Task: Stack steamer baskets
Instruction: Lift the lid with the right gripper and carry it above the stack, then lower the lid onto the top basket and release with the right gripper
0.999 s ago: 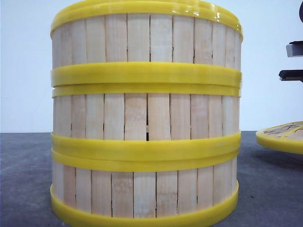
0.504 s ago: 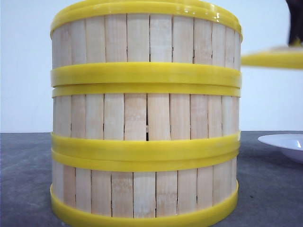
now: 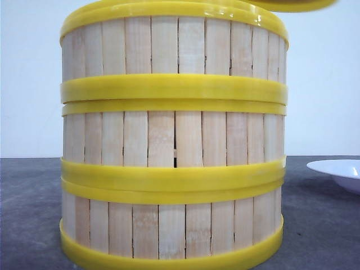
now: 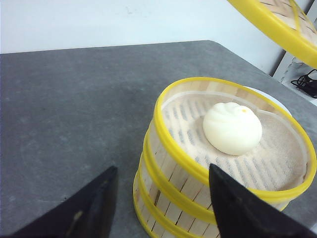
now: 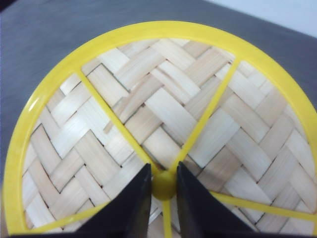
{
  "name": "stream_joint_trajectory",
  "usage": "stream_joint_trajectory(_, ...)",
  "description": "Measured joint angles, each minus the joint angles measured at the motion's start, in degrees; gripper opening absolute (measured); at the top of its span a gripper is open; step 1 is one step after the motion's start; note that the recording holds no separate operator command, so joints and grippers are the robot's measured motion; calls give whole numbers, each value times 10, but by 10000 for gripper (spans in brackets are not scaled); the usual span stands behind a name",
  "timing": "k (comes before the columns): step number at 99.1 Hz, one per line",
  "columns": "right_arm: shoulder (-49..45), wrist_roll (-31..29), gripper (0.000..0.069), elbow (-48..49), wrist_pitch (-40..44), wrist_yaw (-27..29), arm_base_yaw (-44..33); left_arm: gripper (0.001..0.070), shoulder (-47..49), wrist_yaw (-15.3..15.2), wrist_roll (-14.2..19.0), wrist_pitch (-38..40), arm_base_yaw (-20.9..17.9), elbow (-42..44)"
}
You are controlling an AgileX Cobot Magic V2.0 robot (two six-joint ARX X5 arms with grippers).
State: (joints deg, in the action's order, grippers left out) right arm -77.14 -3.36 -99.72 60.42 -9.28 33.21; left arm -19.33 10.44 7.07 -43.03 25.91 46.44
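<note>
Setting: plain white wall behind a dark grey worktop [image 3: 320, 225].

Item 1, steamer baskets [image 3: 173, 138]: three, stacked one on another at centre, close to the front camera. From the left wrist I see the top one open, with a white bun [image 4: 232, 128] on its liner.

Item 2, lid [image 5: 163, 124]: a second ago it lay on the white plate [image 3: 337, 169] at right; half a second ago it was raised off it at right; now its yellow edge shows above the stack's upper right rim, apart from it. The plate is bare.

Item 3, right end effector [image 5: 163, 201]: fingers clamped on the lid's central knob.

Item 4, left end effector [image 4: 158, 203]: fingers apart, holding nothing, just beside the stack.

Assessment: I judge stacking done; capping remains, needing the lid centred before lowering.
</note>
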Motion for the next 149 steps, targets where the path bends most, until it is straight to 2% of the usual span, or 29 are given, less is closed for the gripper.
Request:
stream_joint_trajectory(24, -48, 2, 60, 0, 17, 5, 110, 346, 0, 0, 0, 0, 0, 0)
stream_joint_trajectory(42, -76, 8, 59, 0, 41, 42, 148, 346, 0, 0, 0, -1, 0, 0)
stream_joint_trajectory(60, -87, 15, 59, 0, 66, 49, 160, 346, 0, 0, 0, -1, 0, 0)
stream_joint_trajectory(149, -130, 21, 59, 0, 66, 63, 177, 346, 0, 0, 0, -1, 0, 0)
